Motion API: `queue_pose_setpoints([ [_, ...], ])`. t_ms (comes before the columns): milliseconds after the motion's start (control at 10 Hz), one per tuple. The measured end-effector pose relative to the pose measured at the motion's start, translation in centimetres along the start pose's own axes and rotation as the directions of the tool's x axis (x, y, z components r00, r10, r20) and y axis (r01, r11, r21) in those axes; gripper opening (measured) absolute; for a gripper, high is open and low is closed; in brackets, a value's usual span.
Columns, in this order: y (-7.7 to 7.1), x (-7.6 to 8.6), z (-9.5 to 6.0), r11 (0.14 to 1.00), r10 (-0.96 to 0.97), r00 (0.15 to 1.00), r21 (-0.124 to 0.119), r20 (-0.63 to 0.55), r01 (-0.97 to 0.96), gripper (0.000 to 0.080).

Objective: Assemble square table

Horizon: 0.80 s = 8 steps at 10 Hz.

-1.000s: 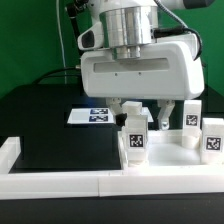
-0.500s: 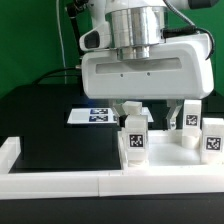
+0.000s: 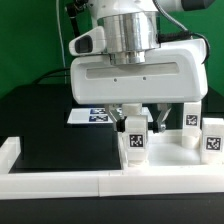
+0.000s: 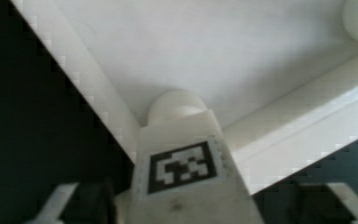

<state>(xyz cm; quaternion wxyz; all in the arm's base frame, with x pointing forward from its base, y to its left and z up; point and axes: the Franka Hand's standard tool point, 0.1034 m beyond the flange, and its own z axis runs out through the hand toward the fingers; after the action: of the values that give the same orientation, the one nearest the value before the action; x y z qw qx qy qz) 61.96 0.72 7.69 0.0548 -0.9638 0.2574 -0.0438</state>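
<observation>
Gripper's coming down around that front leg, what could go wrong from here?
1. The gripper sits low over the front leg with jaws straddling it in the wrist view, not visibly clamped. If off-centre, one finger may tip it.
2. Two more legs stand close on the exterior view's right; the wide gripper body could knock them.
3. The leg stands beside the tabletop's raised rim; a skewed lift could catch on it.

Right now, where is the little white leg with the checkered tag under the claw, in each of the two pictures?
Exterior view: the leg stands upright just under the gripper, on a corner of the square table slab.
Wrist view: the same leg fills the middle, between the fingers.
Shared landmark: the leg's black-and-white tag.
</observation>
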Motion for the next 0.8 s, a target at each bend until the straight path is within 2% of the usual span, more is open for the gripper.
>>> queue_pose_setpoints([
  [100, 0.02, -0.02, 0.02, 0.996, 0.084, 0.996, 0.0, 0.001, -0.084, 0.0425],
  [200, 0.16, -0.02, 0.05, 0.988, 0.152, 0.988, -0.002, 0.001, -0.152, 0.0289],
  [400, 0.14, -0.03, 0.06, 0.959, 0.284, 0.959, -0.001, 0.001, -0.284, 0.0289],
  [500, 0.01, -0.1, 0.07, 0.912, 0.41, 0.912, -0.002, 0.003, -0.41, 0.0289],
  [600, -0.34, -0.37, 0.09, 0.799, 0.602, 0.799, -0.013, 0.013, -0.602, 0.0289],
  [800, -0.18, 0.03, -0.1, 0.54, 0.839, 0.54, 0.014, 0.065, -0.842, 0.0289],
])
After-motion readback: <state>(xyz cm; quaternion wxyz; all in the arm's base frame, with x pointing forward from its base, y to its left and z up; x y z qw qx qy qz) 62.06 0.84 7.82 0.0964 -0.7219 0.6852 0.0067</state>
